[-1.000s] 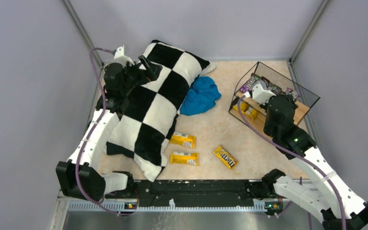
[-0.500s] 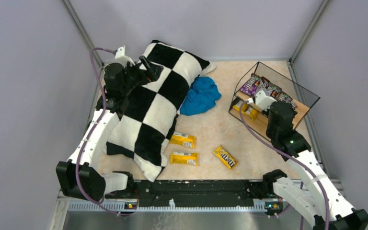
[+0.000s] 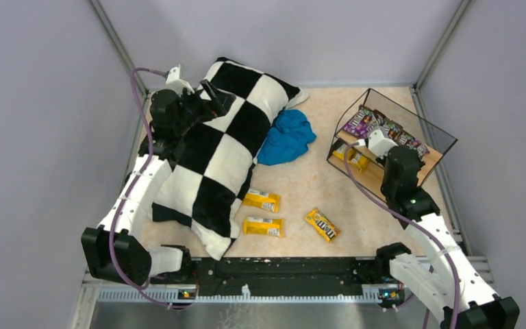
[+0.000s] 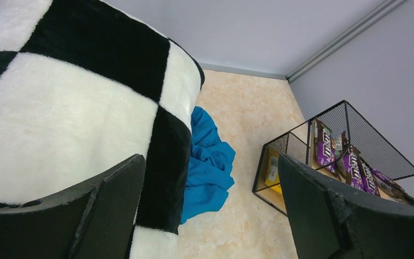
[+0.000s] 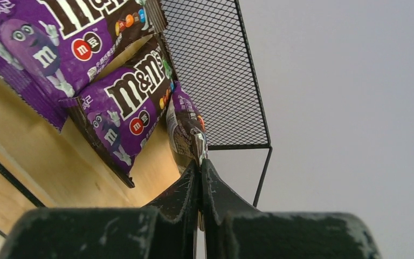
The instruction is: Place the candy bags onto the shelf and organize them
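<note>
The shelf [image 3: 440,140] stands at the right, wooden boards in a black wire frame. Several purple candy bags [image 3: 360,122] lie in a row on its top board, and two yellow ones are on the lower board. Three yellow candy bags [image 3: 261,200] [image 3: 264,227] [image 3: 322,225] lie on the floor in front. My right gripper [image 5: 200,164] is shut on the edge of a purple candy bag [image 5: 186,127] that stands on edge beside two flat purple bags [image 5: 135,102]. My left gripper [image 4: 210,162] hangs open and empty over the pillow.
A black-and-white checkered pillow [image 3: 229,144] fills the left half, with my left arm along it. A crumpled blue cloth [image 3: 286,136] lies between pillow and shelf. Grey walls close in the left, back and right sides, and the shelf's mesh panel [image 5: 215,75] rises behind the held bag.
My right wrist has come down, uncovering more of the row of purple bags on the top board. The left arm has barely moved.
</note>
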